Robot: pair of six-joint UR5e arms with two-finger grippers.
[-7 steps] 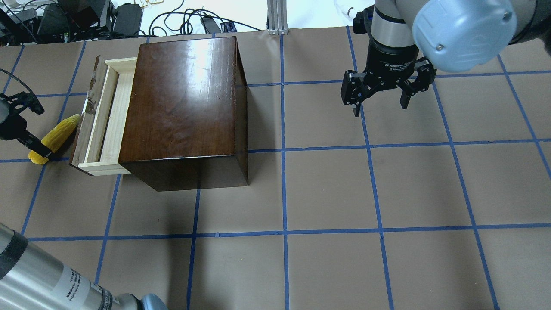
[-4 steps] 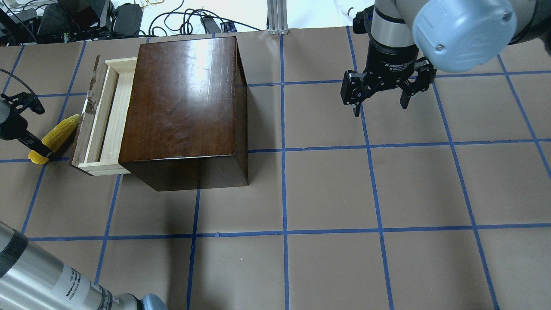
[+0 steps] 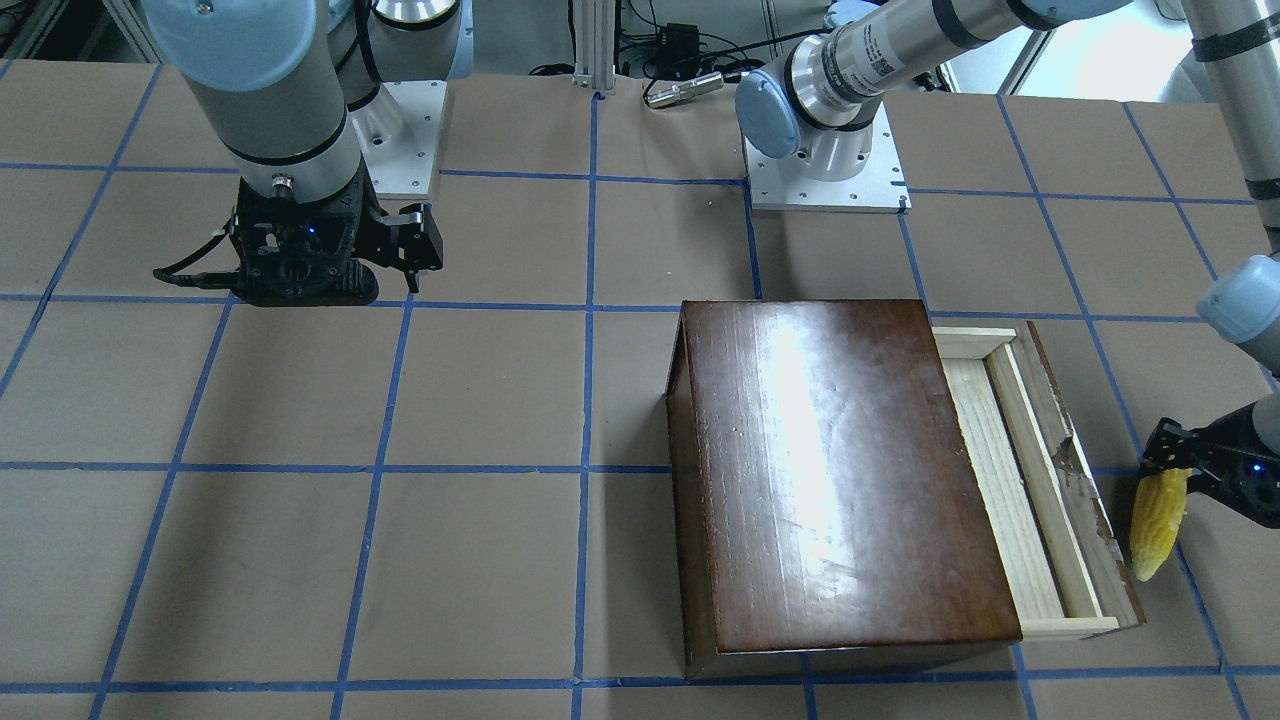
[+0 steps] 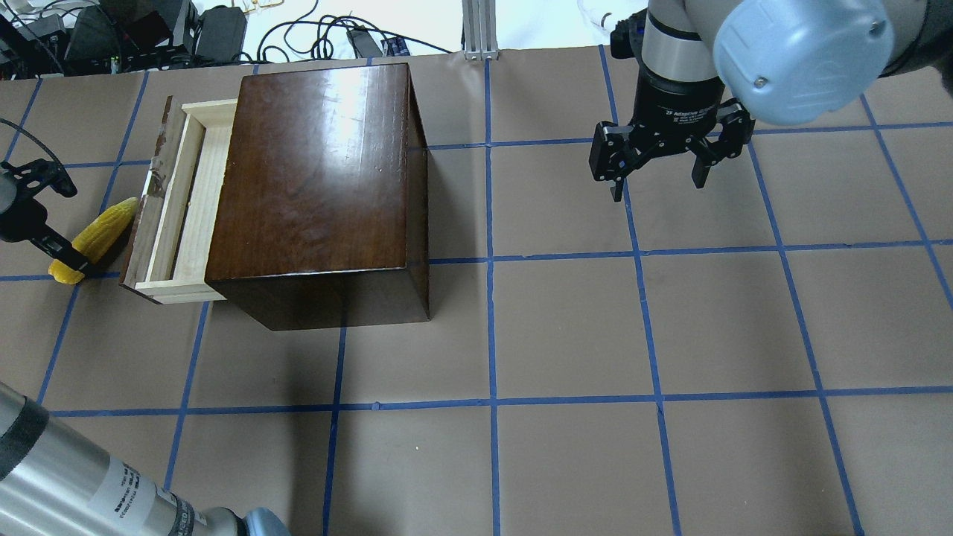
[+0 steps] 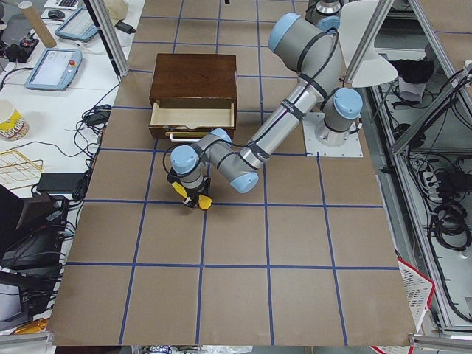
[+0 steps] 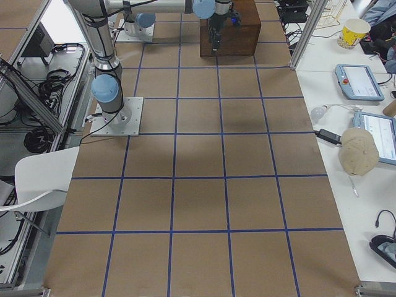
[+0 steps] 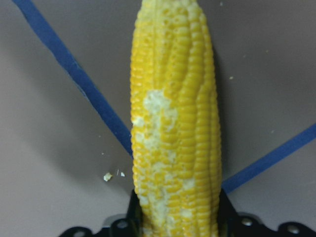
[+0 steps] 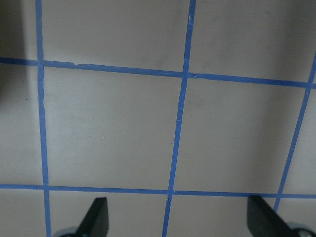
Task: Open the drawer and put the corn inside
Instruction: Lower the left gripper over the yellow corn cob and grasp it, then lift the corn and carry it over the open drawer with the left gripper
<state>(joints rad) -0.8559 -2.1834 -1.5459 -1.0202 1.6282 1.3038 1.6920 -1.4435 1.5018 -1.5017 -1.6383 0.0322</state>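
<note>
- Holds the corn (image 4: 93,240) in the left hand (image 4: 68,257), black fingers (image 4: 59,247) clamped across the cob near its thick end.
- Points the tapered tip toward the far edge and slightly toward the drawer (image 4: 179,201).
- Places the corn close to the robot's-left edge of the surface (image 4: 566,327), in the far half, just beside the drawer's dark front panel and outside it.
- Cannot tell whether the tip touches the panel, nor whether the cob rests on the surface or hangs just above it.
- Shows the drawer pulled partly out of the cabinet (image 4: 316,179) toward the left edge, pale wood floor in view.
- Sets the glossy dark-brown cabinet in the far left part of the surface.
- Hangs the right hand (image 4: 658,190) above the right part, well apart from the cabinet, fingers spread wide.
- Covers the surface in brown paper with a blue tape grid.
</note>
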